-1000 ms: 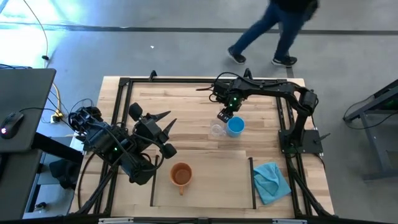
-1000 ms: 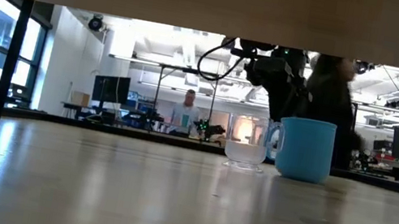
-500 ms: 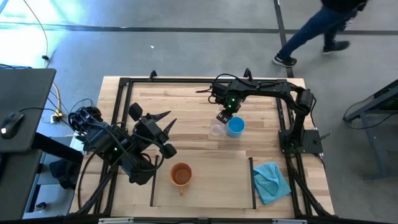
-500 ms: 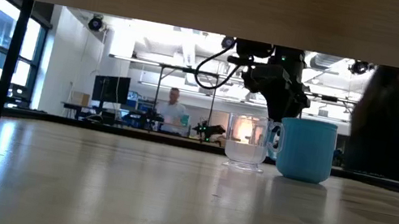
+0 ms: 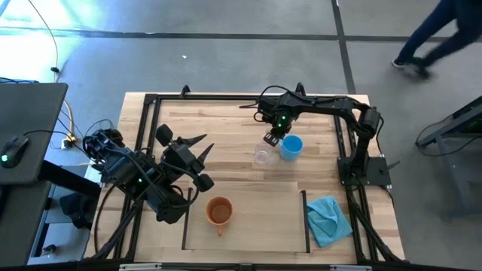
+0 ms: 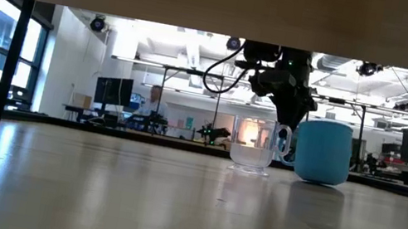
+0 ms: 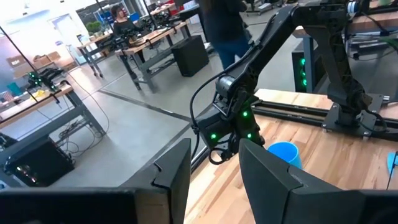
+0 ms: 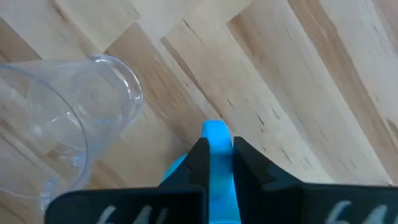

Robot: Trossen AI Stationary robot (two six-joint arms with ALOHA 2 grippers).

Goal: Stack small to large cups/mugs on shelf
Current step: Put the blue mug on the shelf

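The bright blue mug point(image 5: 292, 146) stands upright at the table's far middle, just right of the clear glass cup point(image 5: 263, 156), which rests on its base point(image 6: 249, 170). My right gripper point(image 5: 273, 138) reaches down beside the blue mug and is shut on its handle. The orange mug point(image 5: 219, 211) stands on the pale shelf panel point(image 5: 256, 226) near the front edge. My left gripper point(image 5: 200, 149) hovers open over the table's left part, far from all three. My right gripper pinches the blue mug's handle point(image 8: 216, 132) between its two fingers, which come from above, pointing almost straight down. The mug point(image 6: 323, 152) stays upright. Its base is at table level; whether it still touches the table I cannot tell.
A teal cloth point(image 5: 328, 220) lies at the front right, beside the shelf's right black strip. The black metal frame point(image 5: 151, 105) runs round the tabletop. A person walks on the floor beyond the far right corner.
My right gripper has taken hold of the blue mug's handle and shifted the mug a little toward the table's right and far edges, away from the glass cup, still upright. The glass cup has stayed in place. The person has walked off to the right.
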